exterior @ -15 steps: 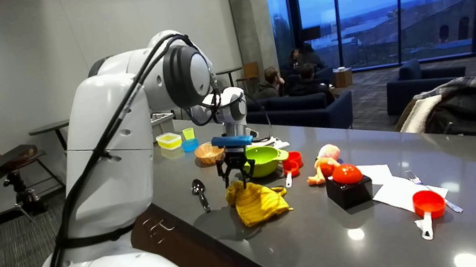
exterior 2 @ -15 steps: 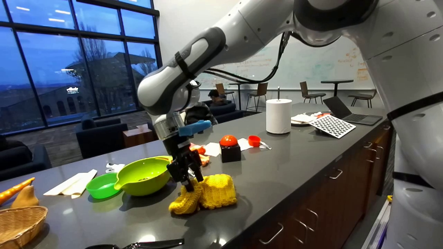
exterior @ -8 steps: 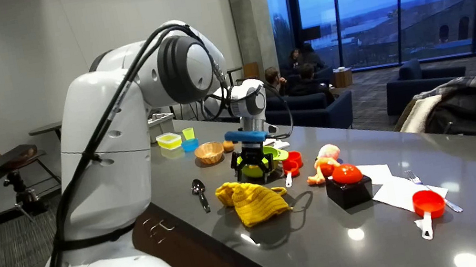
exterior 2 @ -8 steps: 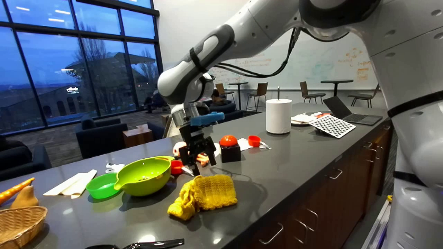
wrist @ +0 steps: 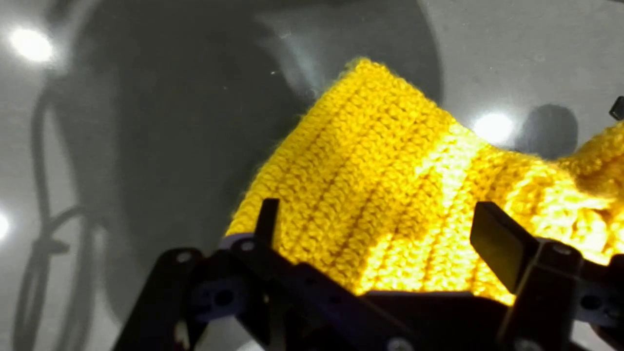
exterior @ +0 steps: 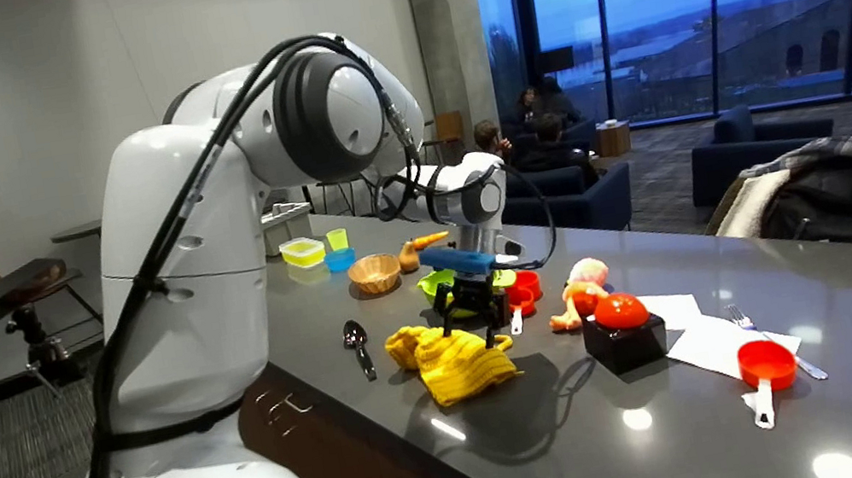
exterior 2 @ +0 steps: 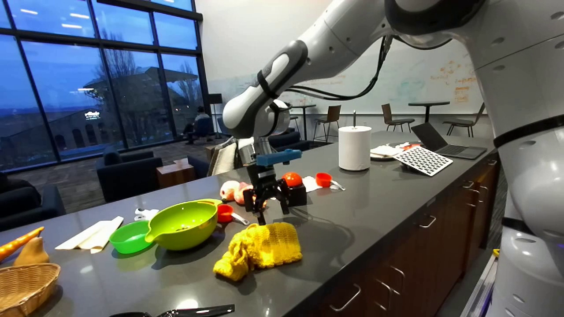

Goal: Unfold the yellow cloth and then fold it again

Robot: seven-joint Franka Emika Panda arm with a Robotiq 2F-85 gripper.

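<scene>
The gripper (wrist: 381, 222), jaws wide, above the yellow cloth (wrist: 341, 161)

In the wrist view the jaws stand far apart, with the cloth's flat, ribbed part showing between them; whether either side touches the knit, I cannot tell. The cloth lies on the worktop (exterior 2: 387, 200), near the edge above the wooden cabinets (exterior 2: 374, 264) and closer to that edge than the lime-green mixing bowl (exterior 2: 176, 237); in an exterior view its bunched end faces the black spoon (exterior: 356, 335).
</scene>
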